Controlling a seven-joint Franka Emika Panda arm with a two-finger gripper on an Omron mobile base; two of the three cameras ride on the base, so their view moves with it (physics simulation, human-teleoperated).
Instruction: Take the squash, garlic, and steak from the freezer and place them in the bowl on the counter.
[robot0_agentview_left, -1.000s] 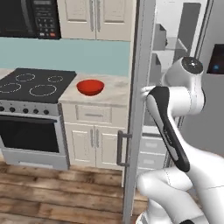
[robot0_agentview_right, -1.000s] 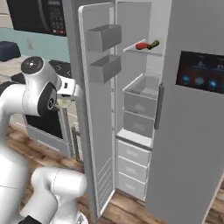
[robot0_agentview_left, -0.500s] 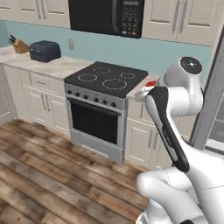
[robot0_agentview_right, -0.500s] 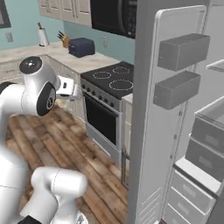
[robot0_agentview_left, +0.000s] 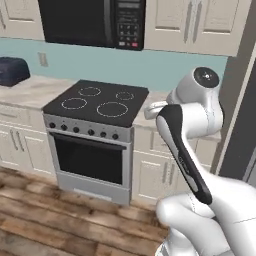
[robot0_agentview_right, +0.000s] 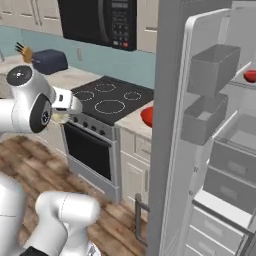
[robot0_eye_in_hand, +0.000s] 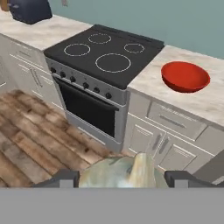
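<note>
Hand view | hand (robot0_eye_in_hand: 117, 178) holds garlic (robot0_eye_in_hand: 118, 171) | pointed top up | bowl (robot0_eye_in_hand: 185, 76) upright

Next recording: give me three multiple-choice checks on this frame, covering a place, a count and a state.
1. Where is the bowl?
A. On the stove
B. On the counter between stove and freezer
C. On a freezer shelf

2. How many burner rings does the stove have?
A. Two
B. Four
C. Six

3. What is the gripper doing?
A. Holding the garlic
B. Holding a steak
C. Standing open with nothing in it

Key: 1 B, the bowl rests on the counter beside the stove, with the freezer on its other side. 2 B, four rings show on the black top. 3 A, the gripper has the off-white garlic between its fingers.
</note>
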